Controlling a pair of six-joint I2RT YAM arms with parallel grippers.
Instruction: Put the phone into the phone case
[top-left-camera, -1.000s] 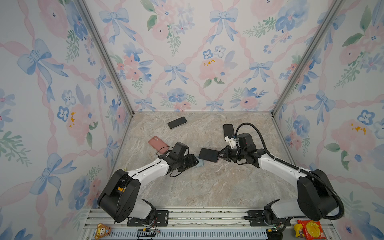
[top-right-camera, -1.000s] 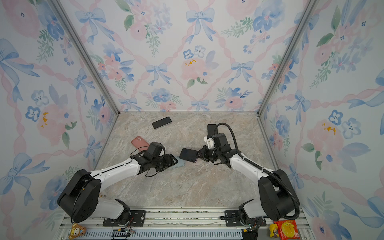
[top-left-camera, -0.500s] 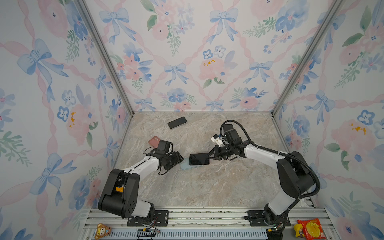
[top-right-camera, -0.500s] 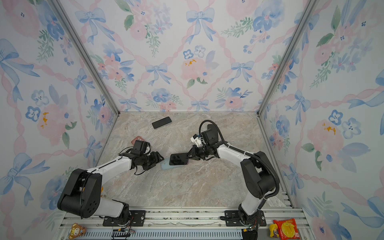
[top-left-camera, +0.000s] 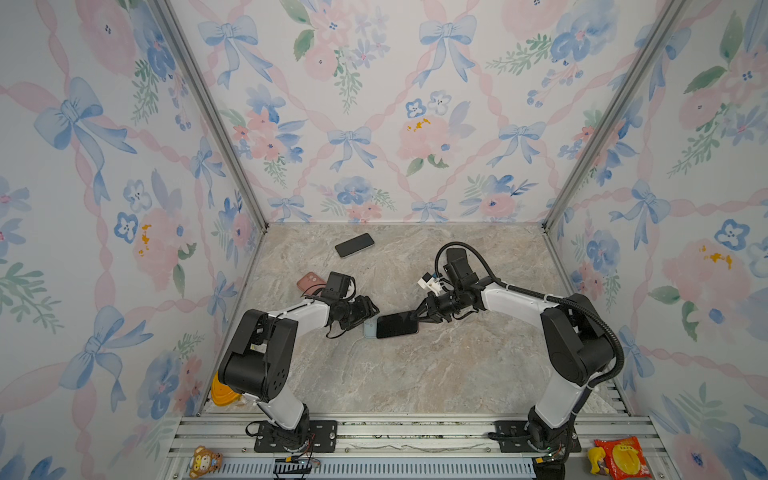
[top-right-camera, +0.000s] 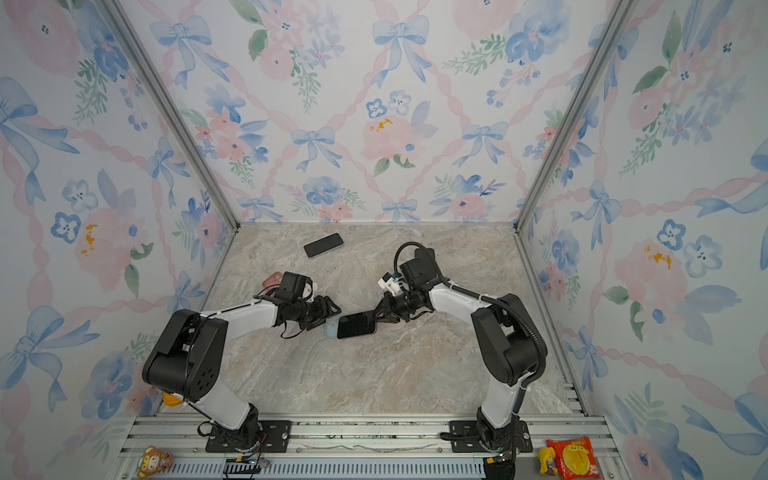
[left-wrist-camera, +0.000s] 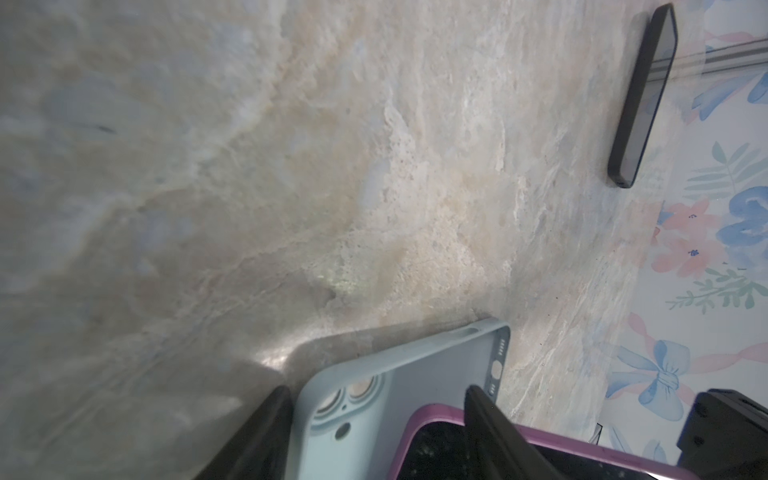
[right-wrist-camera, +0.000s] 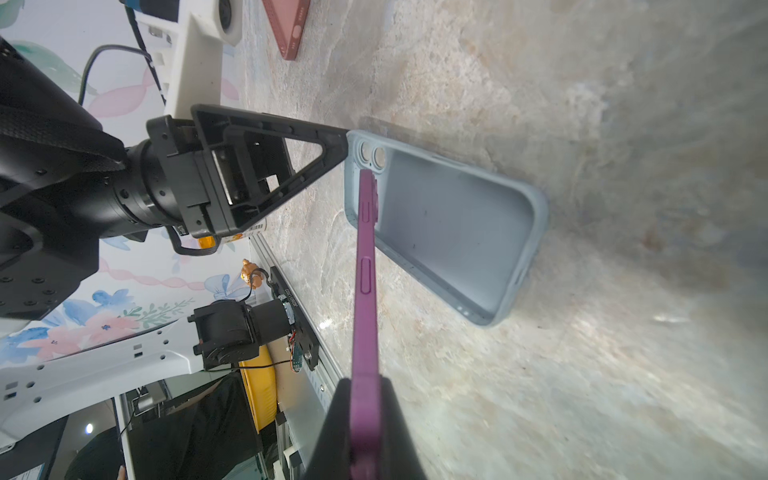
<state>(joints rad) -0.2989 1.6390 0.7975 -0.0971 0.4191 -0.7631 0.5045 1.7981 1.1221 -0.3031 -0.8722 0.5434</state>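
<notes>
- My right fingers (right-wrist-camera: 328, 432) are clenched on one short end of the phone (right-wrist-camera: 365, 266). It is a purple-bodied handset with a dark screen.
- The phone (top-left-camera: 397, 325) is in the middle of the tabletop (top-left-camera: 415, 374), over the pale blue phone case (top-left-camera: 368, 328). In both top views only the case's left strip shows.
- In the right wrist view the case (right-wrist-camera: 453, 232) lies open side up. The phone's free end points at its camera-hole end. I cannot tell whether the two touch yet.
- My left fingers (right-wrist-camera: 334, 145) are released and spread at the left, camera-hole end of the case. One tip touches that corner.
- To seat the phone well, I judge I should:
  - tuck its free end under the case lip first, with its long edges parallel to the case walls;
  - then lower the held end until it lies flat.
- The left fingers should brace the rim from outside so the case cannot slide left. They must stay out of the hollow, or they may block the phone.
- I would let go on the right only once the near and far edges are both inside the walls.
- A second ago the phone hung further right, clear of the case. It has since come left and down over it.
- The right arm's elbow has folded in towards the centre.
- Half a second ago the left fingers sat further left. Now they are back at the case's end.
- The black phone (top-left-camera: 354, 244) at the far side and the pink case (top-left-camera: 309, 281) on the left have not moved.
</notes>
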